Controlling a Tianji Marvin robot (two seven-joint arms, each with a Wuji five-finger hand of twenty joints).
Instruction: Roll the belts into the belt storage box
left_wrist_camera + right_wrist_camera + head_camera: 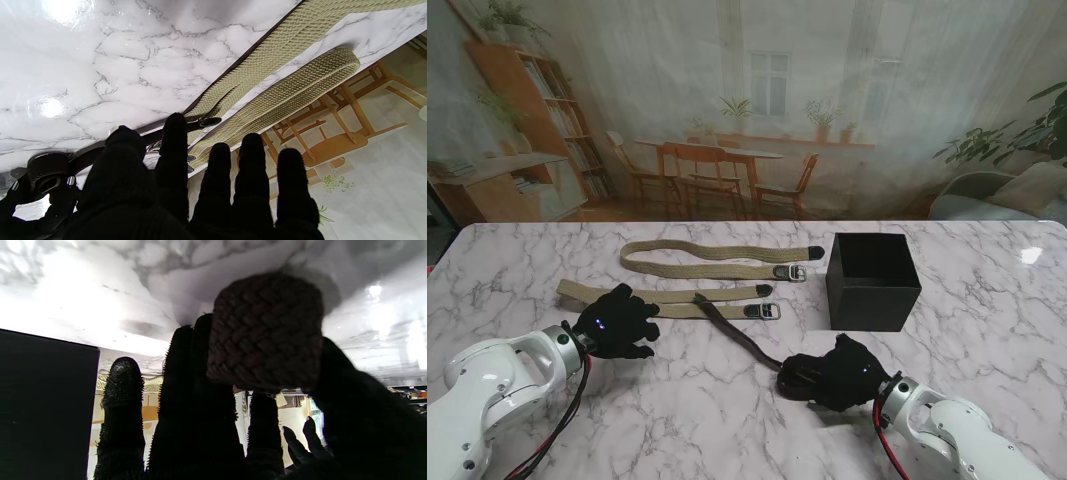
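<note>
Two tan woven belts lie folded side by side on the marble table, one farther from me (717,258) (293,90) and one nearer (677,298) (267,50). A dark brown braided belt (732,328) runs from on top of the nearer tan belt to my right hand (842,372), which is shut on its rolled end (795,382) (267,333). My left hand (617,322) (200,186) is open, fingers spread, over the left end of the nearer tan belt. The black belt storage box (872,280) (46,400) stands open just beyond my right hand.
The marble table (987,330) stretches well to both sides. Its far edge (747,222) runs behind the belts, in front of a printed room backdrop. Metal buckles (789,272) sit at the belts' right ends, close to the box.
</note>
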